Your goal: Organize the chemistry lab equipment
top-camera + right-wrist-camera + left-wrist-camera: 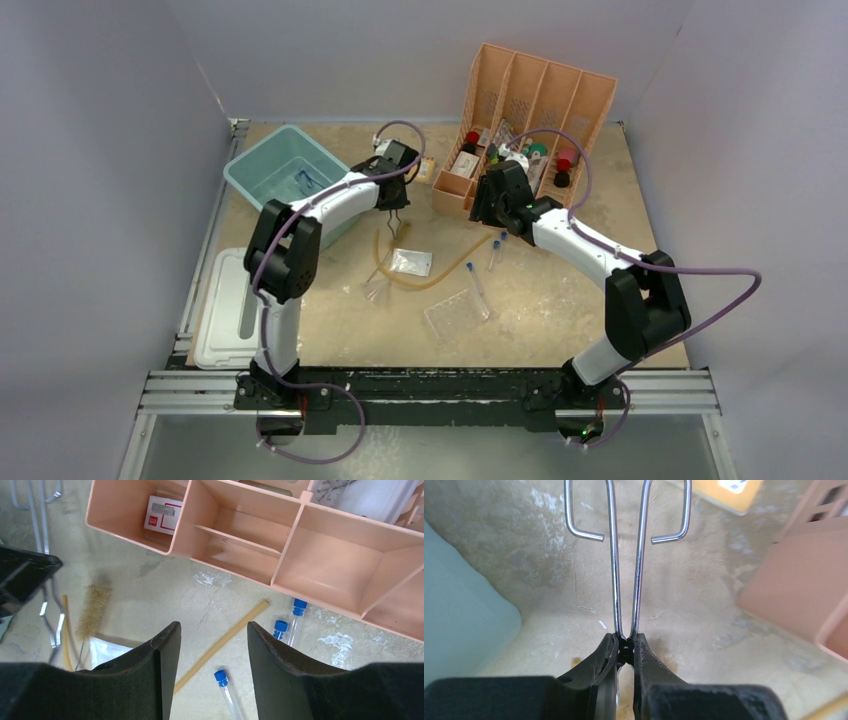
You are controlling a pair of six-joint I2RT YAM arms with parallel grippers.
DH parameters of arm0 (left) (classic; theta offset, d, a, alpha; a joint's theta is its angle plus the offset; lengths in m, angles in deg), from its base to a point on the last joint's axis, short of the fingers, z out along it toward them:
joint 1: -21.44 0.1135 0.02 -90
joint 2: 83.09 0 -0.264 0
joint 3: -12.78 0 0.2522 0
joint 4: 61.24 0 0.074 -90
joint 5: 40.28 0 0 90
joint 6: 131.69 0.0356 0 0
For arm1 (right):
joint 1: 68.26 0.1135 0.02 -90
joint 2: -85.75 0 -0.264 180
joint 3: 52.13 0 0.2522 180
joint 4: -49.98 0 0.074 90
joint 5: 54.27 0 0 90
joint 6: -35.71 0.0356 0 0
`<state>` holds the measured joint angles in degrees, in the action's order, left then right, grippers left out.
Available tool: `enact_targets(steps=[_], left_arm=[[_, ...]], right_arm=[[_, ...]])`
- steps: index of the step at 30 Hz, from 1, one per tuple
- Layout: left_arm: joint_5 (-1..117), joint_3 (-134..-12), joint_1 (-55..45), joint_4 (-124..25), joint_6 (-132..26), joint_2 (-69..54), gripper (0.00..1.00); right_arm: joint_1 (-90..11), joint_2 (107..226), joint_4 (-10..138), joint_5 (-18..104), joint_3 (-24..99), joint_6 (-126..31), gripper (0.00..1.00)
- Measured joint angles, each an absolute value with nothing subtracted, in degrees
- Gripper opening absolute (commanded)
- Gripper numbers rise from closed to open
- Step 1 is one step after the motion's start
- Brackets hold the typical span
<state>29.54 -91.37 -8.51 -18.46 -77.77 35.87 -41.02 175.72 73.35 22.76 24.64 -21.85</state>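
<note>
Top external: the left gripper [396,203], just left of the peach divider [545,95], grips the metal tongs [397,228]. I judge the tongs' pick-up to be in hand; next comes a steady lift without twisting. Left wrist: the jaws are narrow, clamped on both wire arms. Right wrist: the right gripper [214,630] gapes wide and empty before the divider, over the amber rubber tubing [225,642], with test tubes [295,617] beside the divider's wall.

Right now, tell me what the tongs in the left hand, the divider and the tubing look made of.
The tongs: bare metal wire, likely steel; bright mirror-like glints on thin bent rods. The divider: peach plastic, matte; thin, even moulded walls. The tubing: probably amber rubber or latex; dull surface, lying in a loose curve.
</note>
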Motion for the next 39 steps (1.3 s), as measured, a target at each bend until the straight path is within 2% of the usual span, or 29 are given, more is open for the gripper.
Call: enact_targets(steps=[11, 19, 28, 39], left_arm=[[30.2, -91.8, -8.5, -19.1, -74.8, 23.1, 0.00], [21.3, -93.5, -8.1, -18.5, -73.4, 18.3, 0.00], [10.4, -91.8, 3.4, -17.7, -75.3, 10.4, 0.00], [10.8, -86.0, 10.7, -16.7, -82.8, 12.4, 0.00]], right_arm=[[-41.0, 175.8, 73.2, 22.8, 25.9, -22.0, 0.54], [-41.0, 176.6, 72.9, 22.8, 26.3, -22.0, 0.54], [-41.0, 178.2, 72.8, 22.8, 27.3, -22.0, 0.54], [-41.5, 180.8, 72.9, 22.8, 29.9, -23.1, 0.54]])
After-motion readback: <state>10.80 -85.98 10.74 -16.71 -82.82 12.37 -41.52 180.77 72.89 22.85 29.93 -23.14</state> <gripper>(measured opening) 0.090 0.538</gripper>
